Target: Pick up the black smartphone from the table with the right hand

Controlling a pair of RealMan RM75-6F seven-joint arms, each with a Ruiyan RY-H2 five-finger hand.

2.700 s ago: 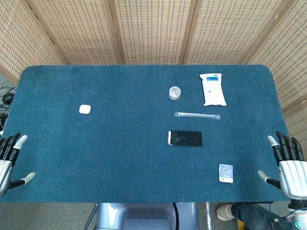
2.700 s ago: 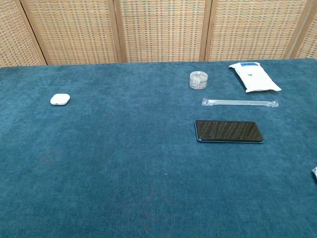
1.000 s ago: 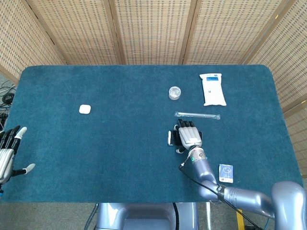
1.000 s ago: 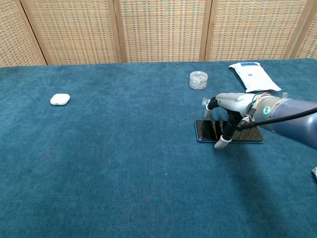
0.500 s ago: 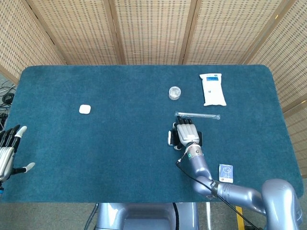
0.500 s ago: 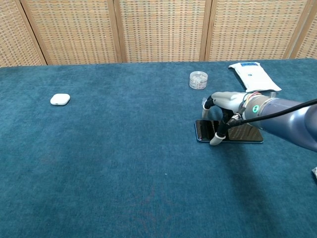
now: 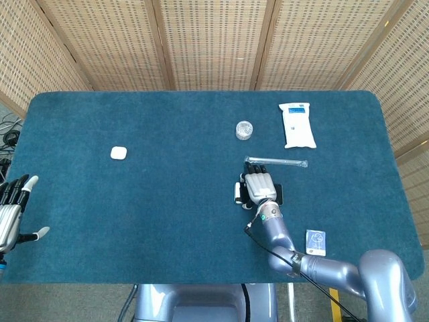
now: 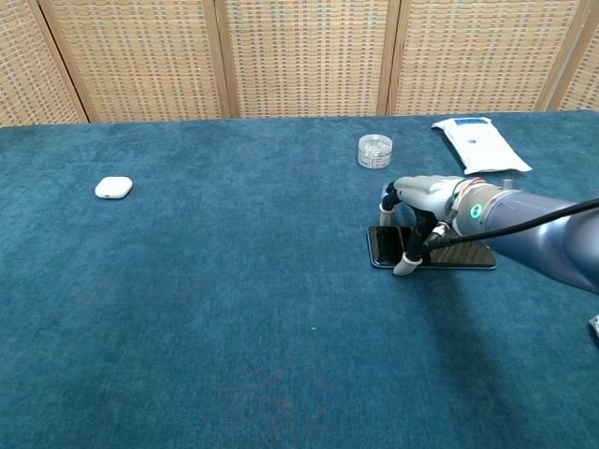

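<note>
Blue carpet-like cloth covers the table (image 7: pixel 134 201), and the black smartphone (image 8: pixel 468 254) lies flat on it, the landmark for everything else. Over the phone's left end sits the right hand (image 7: pixel 258 188), palm down, fingers (image 8: pixel 386 198) curled over the far edge and the thumb tip (image 8: pixel 402 267) touching the cloth at the near edge; the phone is still flat on the table, and whether the fingers actually clamp it cannot be told. Just beyond the phone lies a long clear-wrapped stick (image 7: pixel 276 162), and further beyond it a small round clear jar (image 7: pixel 244 129) and, to the right, a white wipes packet (image 7: pixel 297 125). Nearer than the phone and to its right lies a small white-and-blue card (image 7: pixel 316 242). Well to the phone's left sits a white earbud case (image 7: pixel 118 153). Far left, off the table's edge, the left hand (image 7: pixel 11 213) hangs with fingers spread, holding nothing.
</note>
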